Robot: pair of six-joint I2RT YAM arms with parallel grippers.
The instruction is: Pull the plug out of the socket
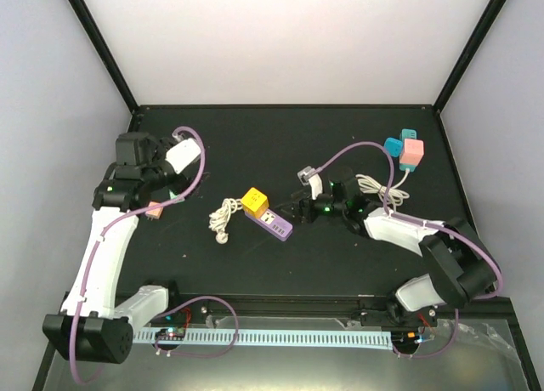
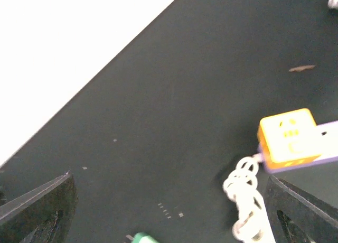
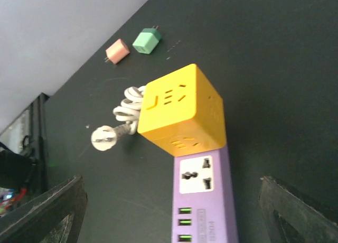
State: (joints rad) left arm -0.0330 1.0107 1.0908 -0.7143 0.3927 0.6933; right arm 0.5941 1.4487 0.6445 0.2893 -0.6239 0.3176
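A purple socket strip lies mid-table with a yellow cube plug seated on its left end. The strip's white cord is coiled beside it. My right gripper stands open just right of the strip. In the right wrist view the strip runs between my gripper's wide-apart fingers, with the cube beyond them, untouched. My left gripper is open at the far left with nothing between its fingers, above a small pink plug. A green plug lies below my left gripper.
Teal and pink cube adapters with a white cord sit at the back right. The pink plug and the green plug lie loose side by side near the left wall. A perforated rail runs along the near edge.
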